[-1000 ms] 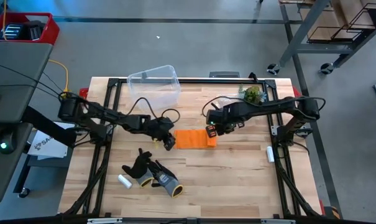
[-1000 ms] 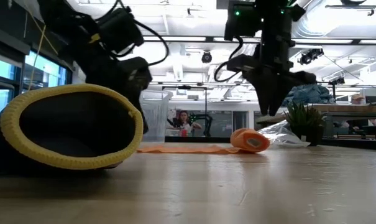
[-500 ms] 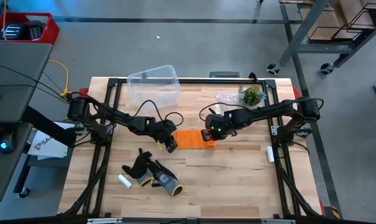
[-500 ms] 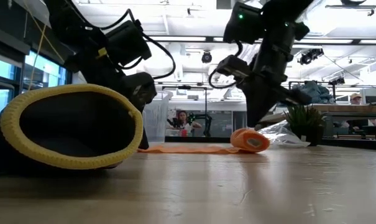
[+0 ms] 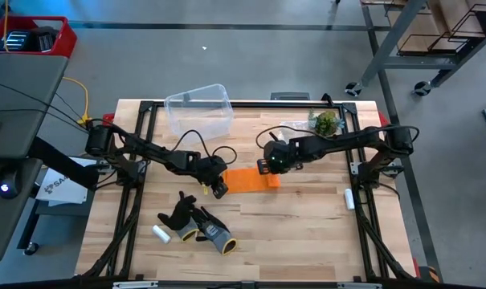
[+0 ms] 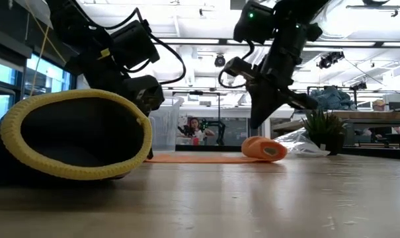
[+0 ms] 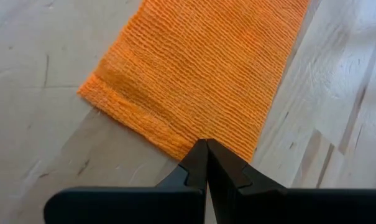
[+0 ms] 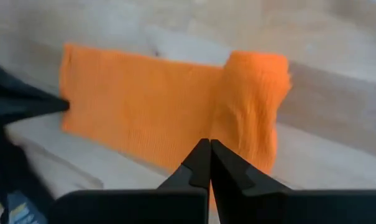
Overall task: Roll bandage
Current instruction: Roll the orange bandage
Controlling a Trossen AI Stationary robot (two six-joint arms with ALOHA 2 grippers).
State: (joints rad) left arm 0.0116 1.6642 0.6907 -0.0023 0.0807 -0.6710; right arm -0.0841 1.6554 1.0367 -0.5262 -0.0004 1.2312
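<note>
Bandage [image 5: 247,180] part-rolled: stubby roll at one end, flat strip left; left gripper [image 5: 219,189] fingers pinched shut at its free end, right gripper [image 5: 263,167] closed, empty, beside the roll

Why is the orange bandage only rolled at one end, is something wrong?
Nothing looks wrong. The bandage lies flat on the table, with a small roll at the end near the right gripper. The left gripper is shut at its flat end.

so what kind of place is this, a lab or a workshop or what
Most likely a robotics lab or test workshop. A wooden table sits in a black metal frame with two arms mounted on it, on a bare grey floor. Beyond it the low view shows an open room with ceiling lights, other benches and a person.
</note>
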